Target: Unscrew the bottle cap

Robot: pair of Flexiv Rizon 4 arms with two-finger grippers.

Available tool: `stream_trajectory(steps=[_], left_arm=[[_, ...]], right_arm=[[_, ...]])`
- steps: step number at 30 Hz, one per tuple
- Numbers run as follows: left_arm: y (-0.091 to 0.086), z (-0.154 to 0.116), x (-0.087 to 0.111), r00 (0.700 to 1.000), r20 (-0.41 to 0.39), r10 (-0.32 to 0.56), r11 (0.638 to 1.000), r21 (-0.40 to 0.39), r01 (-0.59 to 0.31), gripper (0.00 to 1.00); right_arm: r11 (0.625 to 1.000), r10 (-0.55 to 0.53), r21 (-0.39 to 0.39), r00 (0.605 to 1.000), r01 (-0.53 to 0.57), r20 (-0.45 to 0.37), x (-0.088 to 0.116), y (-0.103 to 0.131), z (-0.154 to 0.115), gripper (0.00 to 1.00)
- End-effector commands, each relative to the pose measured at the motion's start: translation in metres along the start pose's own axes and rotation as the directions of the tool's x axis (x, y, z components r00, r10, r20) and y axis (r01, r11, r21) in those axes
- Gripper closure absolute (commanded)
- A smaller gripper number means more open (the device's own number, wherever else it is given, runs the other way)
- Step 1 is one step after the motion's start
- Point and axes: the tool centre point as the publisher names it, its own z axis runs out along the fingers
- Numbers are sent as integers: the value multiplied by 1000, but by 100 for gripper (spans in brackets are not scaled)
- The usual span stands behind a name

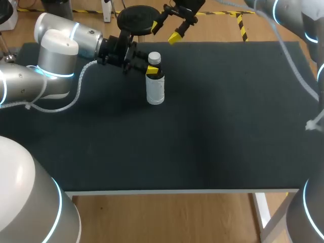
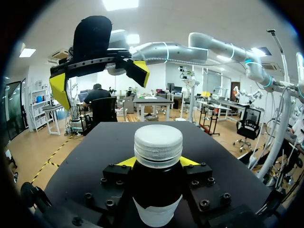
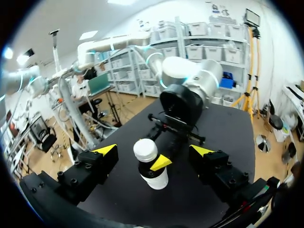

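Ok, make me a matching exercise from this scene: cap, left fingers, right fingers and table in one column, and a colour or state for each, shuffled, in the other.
1. cap
2. left fingers
3. right fingers
4. table

A. open, up in the air
B. black
C. white
D. shut on the bottle

Pairs: 1-C, 2-D, 3-A, 4-B.
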Motion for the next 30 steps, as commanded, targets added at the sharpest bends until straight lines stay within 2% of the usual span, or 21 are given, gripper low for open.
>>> stream_trajectory(steps=[1,27,30], left_arm=[[0,0,-1,1000,-2,0,1000,1,0,100],[0,0,-1,1000,-2,0,1000,1,0,100],[0,0,-1,1000,-2,0,1000,1,0,100]], right_arm=[[999,31,-31,983,-26,181,12,-4,8,0],[999,31,-31,983,-26,181,12,-4,8,0],[999,36,-45,978,-28,204,13,-5,17,0]])
